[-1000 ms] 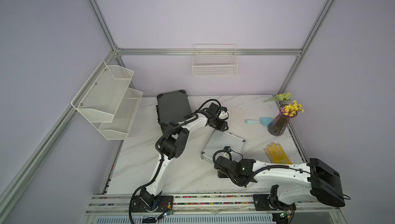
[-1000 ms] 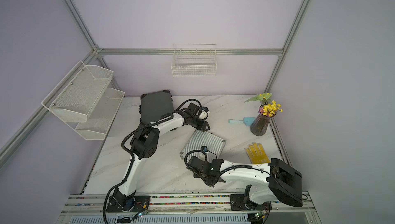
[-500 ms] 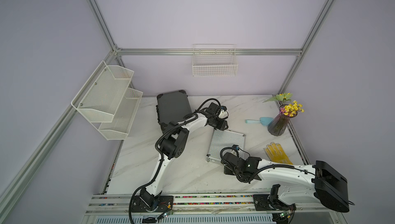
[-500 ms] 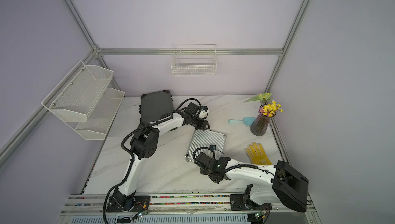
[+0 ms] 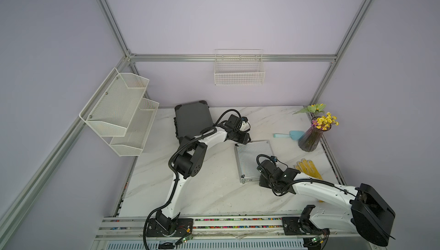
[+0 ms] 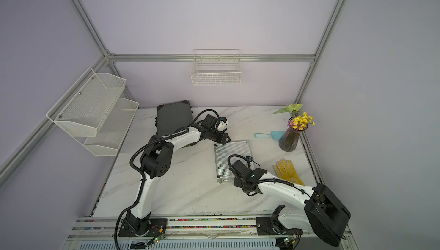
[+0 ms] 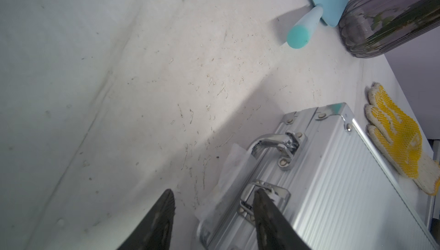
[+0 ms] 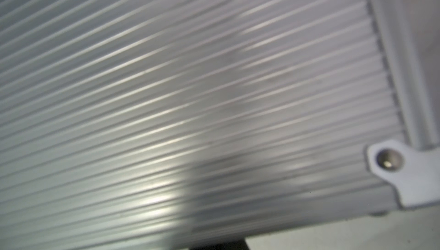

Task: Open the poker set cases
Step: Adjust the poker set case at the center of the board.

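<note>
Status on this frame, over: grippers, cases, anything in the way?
Copy: left gripper open at the latch of the silver case; right gripper shut over its lid. It and the dark grey case both closed. Only a yellow glove alongside, clear.

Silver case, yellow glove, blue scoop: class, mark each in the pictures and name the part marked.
silver case (image 5: 247,158), in a top view, on the ribbed lid.
yellow glove (image 7: 400,136), left wrist view, on the palm.
blue scoop (image 7: 307,26), left wrist view, on the handle.
</note>
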